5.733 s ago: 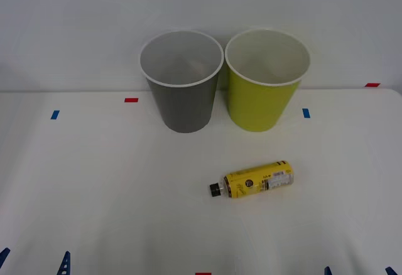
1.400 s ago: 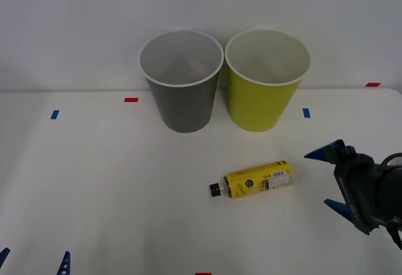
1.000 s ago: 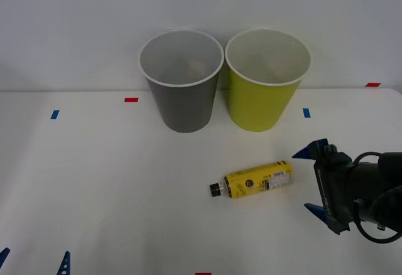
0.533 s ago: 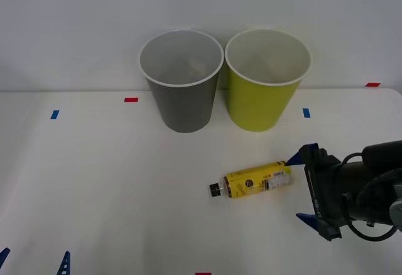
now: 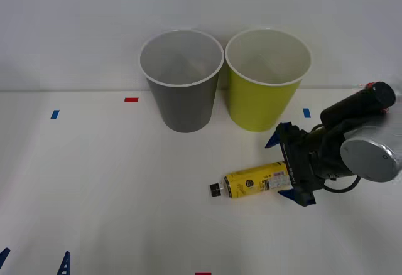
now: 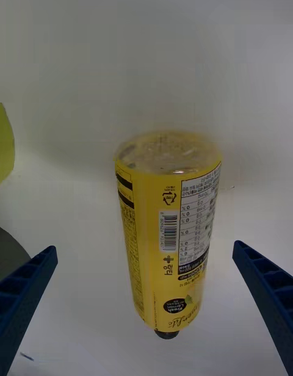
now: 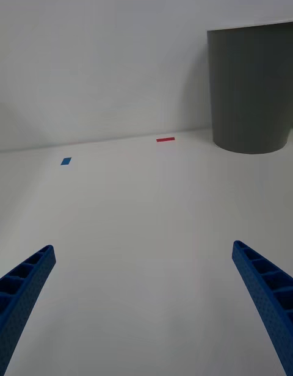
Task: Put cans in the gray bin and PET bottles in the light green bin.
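The bottle point(image 5: 254, 180) is seen lying on its side on the white bench point(image 5: 113, 193), near of the light green bin point(image 5: 267, 80), with its dark cap pointing left. The right gripper point(image 5: 284, 167) is held wide at the bottle's base end, one finger far and one near, nothing yet clasped. A light load is judged here: the bottle looks small and thin-walled, likely to roll and to dent under a hard squeeze. The glossy yellow wrap may prove slippery, so the mid-body across the label is judged the best place to be gripped. What the bottle holds cannot be made out. The gray bin point(image 5: 182, 80) stands left of the green one. The left gripper point(image 7: 146, 303) is parked wide over bare bench at the near left.
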Controlling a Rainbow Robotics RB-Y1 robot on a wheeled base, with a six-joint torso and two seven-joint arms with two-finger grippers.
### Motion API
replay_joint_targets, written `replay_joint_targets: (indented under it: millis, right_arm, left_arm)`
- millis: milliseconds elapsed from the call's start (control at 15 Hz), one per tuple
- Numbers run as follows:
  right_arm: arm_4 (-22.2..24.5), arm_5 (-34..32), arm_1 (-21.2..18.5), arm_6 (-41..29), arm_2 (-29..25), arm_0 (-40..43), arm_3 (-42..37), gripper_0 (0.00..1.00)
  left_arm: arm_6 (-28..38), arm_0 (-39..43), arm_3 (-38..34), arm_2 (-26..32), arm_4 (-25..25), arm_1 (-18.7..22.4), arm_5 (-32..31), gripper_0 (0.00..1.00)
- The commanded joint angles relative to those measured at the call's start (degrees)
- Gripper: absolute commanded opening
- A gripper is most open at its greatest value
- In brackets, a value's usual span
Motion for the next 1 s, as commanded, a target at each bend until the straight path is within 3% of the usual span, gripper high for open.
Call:
replay_joint_targets:
  millis: [67, 467, 1000]
  right_arm:
    - [-0.40, -0.02, -1.36, -0.57, 2.14, -0.56, 0.71, 1.00]
    - [-0.23, -0.02, 0.05, 0.66, 2.93, -2.41, 5.98, 1.00]
    - [6.19, -3.01, 5.85, 1.63, 7.41, -2.94, 11.26, 1.00]
  left_arm:
    - [0.00, 0.00, 0.00, 0.00, 0.00, 0.00, 0.00, 1.00]
    - [0.00, 0.00, 0.00, 0.00, 0.00, 0.00, 0.00, 1.00]
    - [0.00, 0.00, 0.00, 0.00, 0.00, 0.00, 0.00, 1.00]
